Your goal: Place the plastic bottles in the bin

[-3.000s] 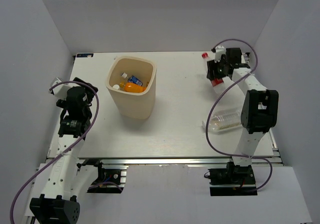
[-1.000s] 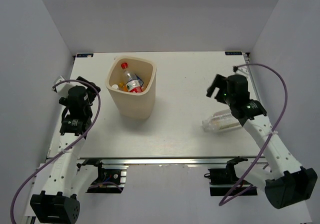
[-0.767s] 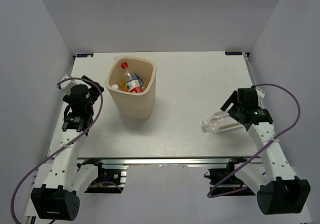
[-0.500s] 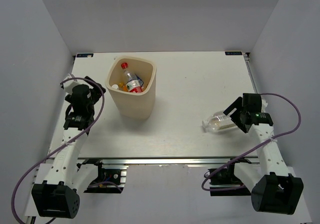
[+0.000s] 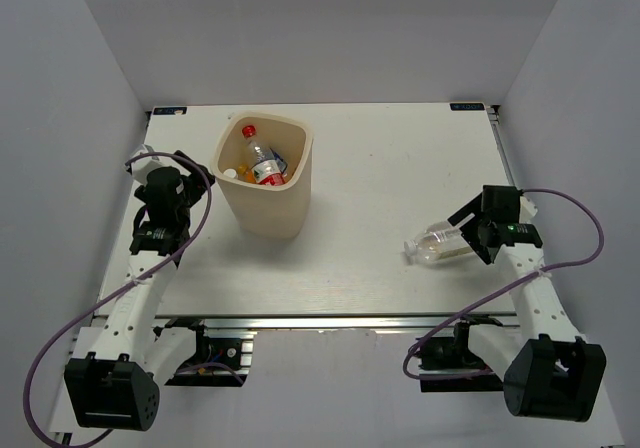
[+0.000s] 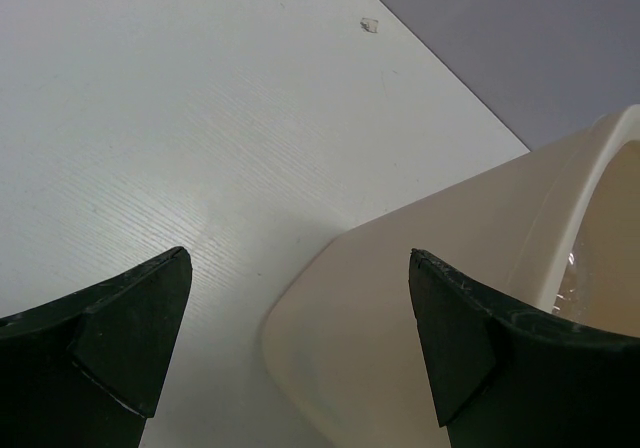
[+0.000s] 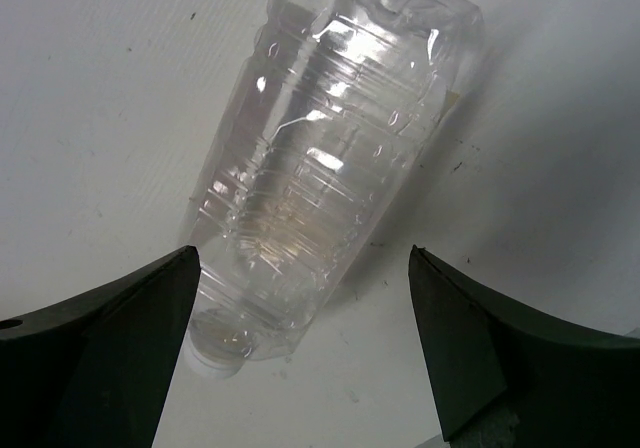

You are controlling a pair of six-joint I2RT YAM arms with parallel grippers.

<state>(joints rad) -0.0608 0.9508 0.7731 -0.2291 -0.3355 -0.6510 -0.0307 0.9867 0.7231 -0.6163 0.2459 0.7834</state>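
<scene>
Since only the clear bottle [image 7: 318, 178] lies on the tabletop [image 5: 360, 198], well right of the bin [image 5: 268, 216], you are at the last pickup. Your right fingers [image 7: 95, 363] stand wide above it, the bottle between them and seemingly untouched; lower and close. Your left fingers [image 6: 95, 343], also wide, hover empty beside the bin.

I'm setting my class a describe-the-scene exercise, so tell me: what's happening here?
Two robot arms are clearing plastic bottles into a cream bin. Several are inside it, with a red-capped bottle on top. One large clear bottle lies on its side on the table. The right gripper is lined up on it, jaws open and not closed on it. The left gripper is open and empty beside the bin.
</scene>
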